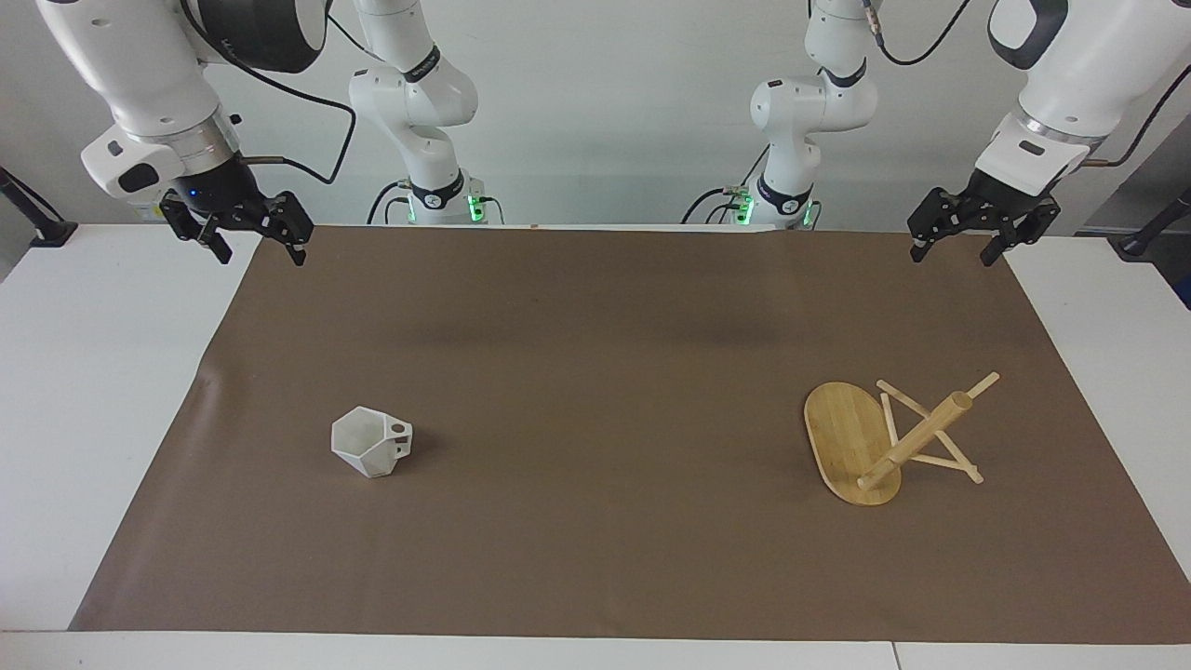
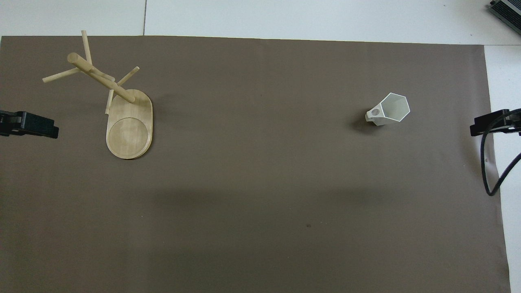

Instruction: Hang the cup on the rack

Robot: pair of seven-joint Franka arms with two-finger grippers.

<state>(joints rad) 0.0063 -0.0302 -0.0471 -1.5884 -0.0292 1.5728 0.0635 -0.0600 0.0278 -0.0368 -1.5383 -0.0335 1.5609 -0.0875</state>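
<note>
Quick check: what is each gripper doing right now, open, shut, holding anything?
Left gripper: open, empty, raised over the brown mat's edge at its own end.
Right gripper: open, empty, raised over the mat's edge at its end.

No legible text, label, brand, number or sign appears on any item in either view.

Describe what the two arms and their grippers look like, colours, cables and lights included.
Both arms are glossy white with rounded segments and black joint bands. The left gripper and right gripper are black, two-fingered, built of angular links under silver wrist rings. Black cables loop along the arms. Green lights glow at both bases.
</note>
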